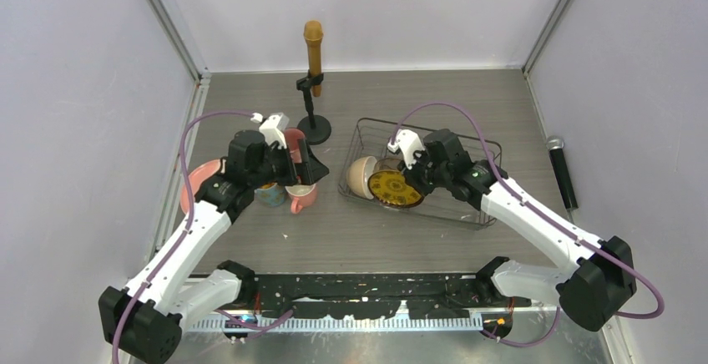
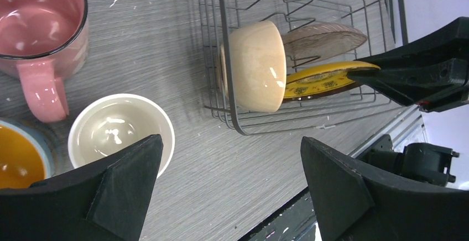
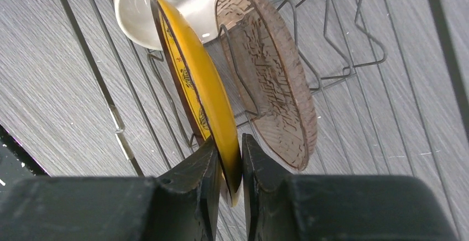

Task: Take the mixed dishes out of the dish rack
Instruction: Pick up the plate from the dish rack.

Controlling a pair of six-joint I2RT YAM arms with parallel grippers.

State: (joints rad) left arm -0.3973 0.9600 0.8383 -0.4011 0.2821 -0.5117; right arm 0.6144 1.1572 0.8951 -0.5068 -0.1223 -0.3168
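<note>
The dish rack [image 1: 371, 123] stands right of centre, and in it the small yellow plate [image 3: 199, 80] is upright on edge. My right gripper [image 3: 228, 152] is shut on the plate's near rim, one finger on each face. Behind the plate a cream bowl [image 3: 177, 3] lies on its side, and a brownish plate [image 3: 271, 86] leans between the prongs to its right. My left gripper [image 2: 229, 152] hangs open over the mugs left of the rack [image 2: 221, 42], holding nothing. Below it on the table are a pink mug [image 2: 38, 36], a pink mug with cream inside [image 2: 119, 130] and a mug with yellow inside [image 2: 16, 161].
A large pink plate [image 1: 196, 184] lies on the table by the left arm. A black stand [image 1: 313, 126] with an orange microphone [image 1: 313, 42] is at the back centre. Another microphone [image 1: 563, 172] lies along the right wall.
</note>
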